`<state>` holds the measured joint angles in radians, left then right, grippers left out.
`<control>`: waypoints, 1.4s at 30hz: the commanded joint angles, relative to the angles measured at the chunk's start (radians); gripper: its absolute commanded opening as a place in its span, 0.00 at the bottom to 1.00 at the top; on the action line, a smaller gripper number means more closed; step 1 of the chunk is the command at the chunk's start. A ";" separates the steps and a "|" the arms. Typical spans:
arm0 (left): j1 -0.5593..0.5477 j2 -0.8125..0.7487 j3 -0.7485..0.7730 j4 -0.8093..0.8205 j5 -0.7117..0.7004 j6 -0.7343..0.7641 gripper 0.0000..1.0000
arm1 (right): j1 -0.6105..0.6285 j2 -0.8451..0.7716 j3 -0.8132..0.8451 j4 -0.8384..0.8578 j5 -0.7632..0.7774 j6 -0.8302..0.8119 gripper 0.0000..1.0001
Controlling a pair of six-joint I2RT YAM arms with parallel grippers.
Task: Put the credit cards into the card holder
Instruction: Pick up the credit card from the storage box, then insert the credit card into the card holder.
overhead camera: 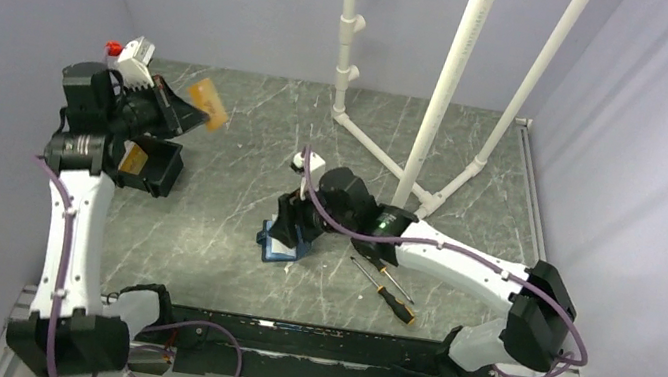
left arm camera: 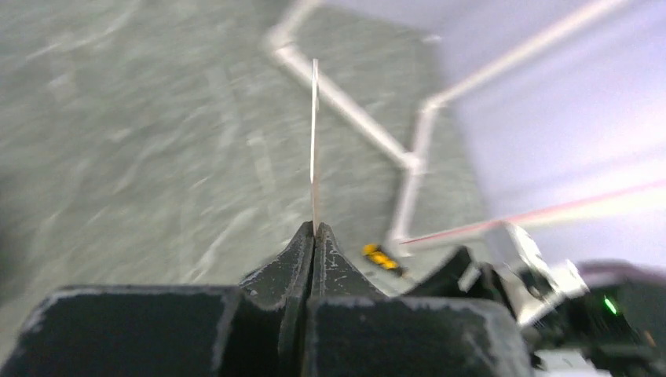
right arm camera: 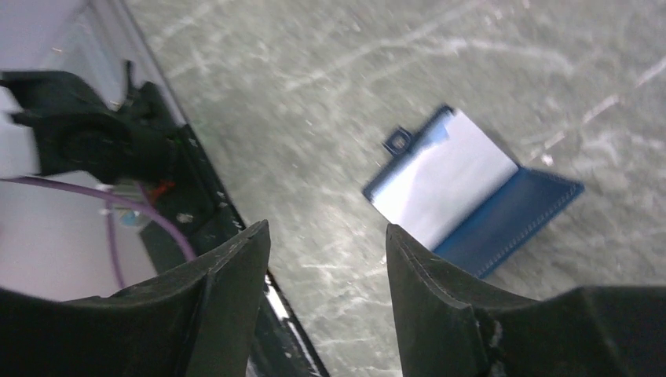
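My left claw [overhead camera: 188, 113] is clamped tight on a thin orange-yellow plastic card [overhead camera: 209, 103], pinching it by one edge. From my left wrist the card shows edge-on, a pale sliver standing straight up out of the closed tips. I hold it in the air over the far-left part of the grey marbled desk [overhead camera: 243, 164], near a black open-topped box [overhead camera: 162, 174] in which another orange-yellow face shows.

The navy-blue folding card holder [overhead camera: 282, 251] is well apart from that card, off to the right near the middle of the desk. My right claw [overhead camera: 290, 222] hangs just over it with its jaws spread wide and nothing between them. In my right wrist view the holder [right arm camera: 471, 196] lies flat and open on the desk: a pale inner panel faces up, a darker navy flap is folded out beside it, and a small clasp tab sticks out at one corner. It sits to the right of the gap between my fingers, past the right one, not between them, and I cannot see it touching either finger.

Two orange-handled screwdrivers [overhead camera: 394, 294] lie on the desk just right of the holder, beside my right arm. A white plastic pipe frame [overhead camera: 446, 95] stands at the back of the desk.
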<state>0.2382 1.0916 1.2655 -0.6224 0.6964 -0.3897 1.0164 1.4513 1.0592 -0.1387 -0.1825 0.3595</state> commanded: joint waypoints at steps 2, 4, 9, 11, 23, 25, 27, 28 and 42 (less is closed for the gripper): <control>0.002 -0.100 -0.203 0.711 0.513 -0.375 0.00 | -0.010 -0.008 0.274 -0.146 -0.080 -0.041 0.70; 0.002 -0.132 -0.254 0.898 0.563 -0.494 0.00 | -0.039 0.002 0.364 -0.153 -0.144 -0.027 0.73; 0.003 -0.158 -0.302 1.172 0.632 -0.712 0.00 | -0.081 0.037 0.541 -0.146 -0.182 0.013 0.79; 0.001 -0.163 -0.313 1.276 0.644 -0.789 0.00 | -0.105 0.042 0.569 -0.127 -0.213 0.045 0.79; -0.060 -0.189 -0.412 1.524 0.620 -0.992 0.00 | -0.145 0.118 0.673 -0.041 -0.335 0.136 0.52; -0.068 -0.195 -0.424 1.499 0.616 -0.972 0.00 | -0.145 0.115 0.652 -0.004 -0.351 0.160 0.44; -0.078 -0.203 -0.437 1.440 0.610 -0.929 0.00 | -0.145 0.107 0.615 0.038 -0.364 0.182 0.38; -0.084 -0.207 -0.443 1.402 0.607 -0.906 0.00 | -0.145 0.101 0.604 0.060 -0.370 0.190 0.37; -0.149 -0.150 -0.354 -0.047 0.216 -0.068 0.58 | -0.114 0.018 0.350 -0.209 -0.056 0.134 0.00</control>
<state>0.0898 0.8967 0.8207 0.0319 1.1782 -0.8757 0.8761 1.5261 1.4837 -0.1905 -0.4469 0.5266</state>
